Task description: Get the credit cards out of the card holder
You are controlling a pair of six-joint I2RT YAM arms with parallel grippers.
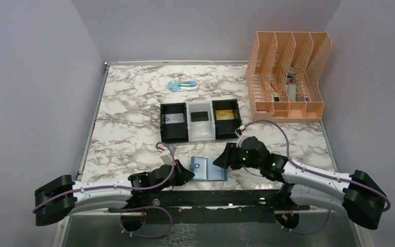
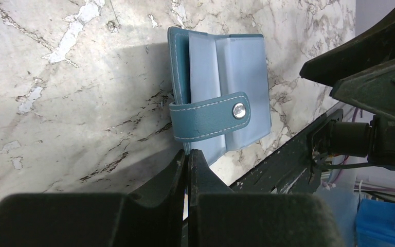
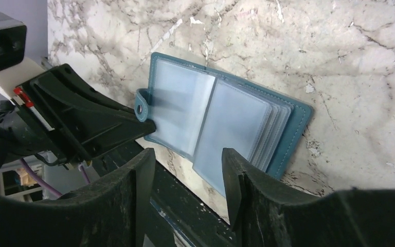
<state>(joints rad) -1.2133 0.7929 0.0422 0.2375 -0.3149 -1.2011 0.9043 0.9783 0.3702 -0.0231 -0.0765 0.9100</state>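
The card holder (image 1: pixel 209 169) lies open on the table (image 1: pixel 128 113) near its front edge, pale sleeves up, strap folded across them. The left gripper (image 2: pixel 187 154) meets its left edge with fingers pressed together; whether they nip the cover cannot be told. The right gripper (image 3: pixel 187 153) stands spread above its right half, one sleeve's corner showing between the fingers.
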